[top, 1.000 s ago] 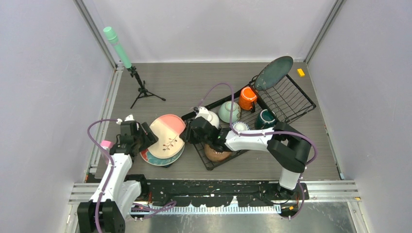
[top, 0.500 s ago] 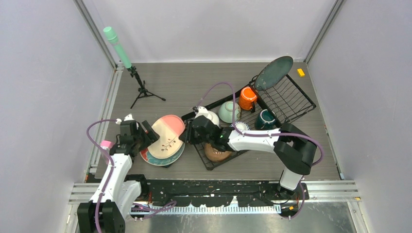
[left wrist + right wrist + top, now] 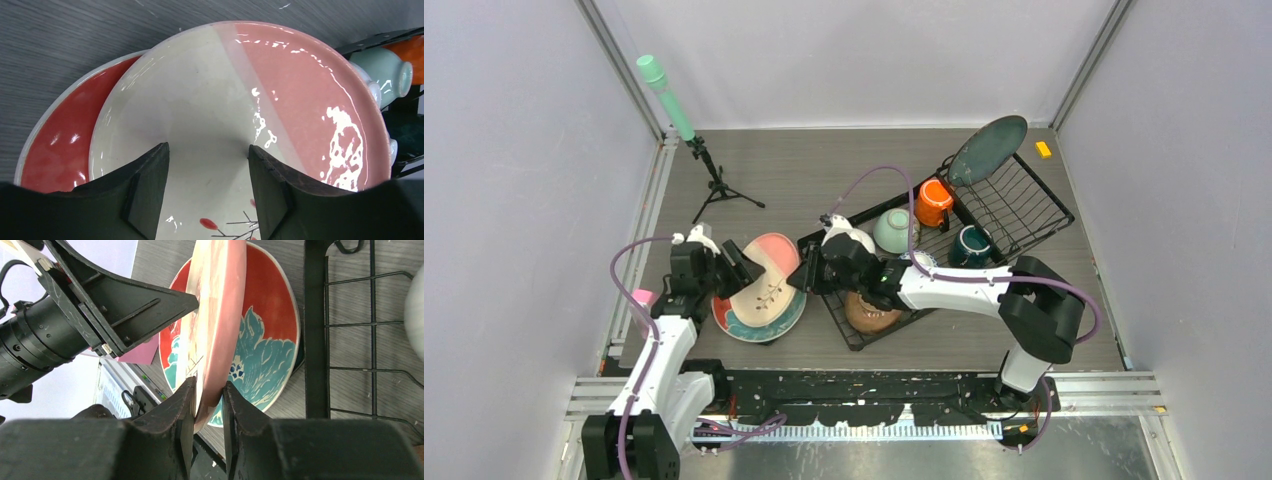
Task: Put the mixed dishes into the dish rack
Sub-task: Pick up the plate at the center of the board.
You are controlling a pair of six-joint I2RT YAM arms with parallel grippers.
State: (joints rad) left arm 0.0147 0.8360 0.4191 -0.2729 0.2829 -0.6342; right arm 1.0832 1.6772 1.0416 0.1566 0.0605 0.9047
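Note:
The pink plate [image 3: 774, 268], pink and cream, stands tilted on edge over a red and teal patterned plate [image 3: 759, 320] left of the dish rack [image 3: 1024, 205]. My right gripper [image 3: 207, 382] is shut on the pink plate's [image 3: 220, 300] rim. My left gripper [image 3: 207, 147] is open against its cream face [image 3: 210, 100], one fingertip [image 3: 192, 302] touching it. In the rack sit a white bowl [image 3: 854, 240], mint-green bowl [image 3: 894, 230], orange mug [image 3: 934, 203], dark teal mug [image 3: 972, 245], brown bowl [image 3: 871, 315] and the upright dark teal plate [image 3: 987, 150].
A mint-green cylinder on a black tripod [image 3: 674, 105] stands at the back left. A small pink cup [image 3: 641, 298] sits by the left arm. A yellow block [image 3: 1043, 149] lies behind the rack. Walls close in on three sides.
The pink plate has tipped more upright. My left gripper has pushed right against its face, and my right gripper has shifted slightly left while holding the rim.

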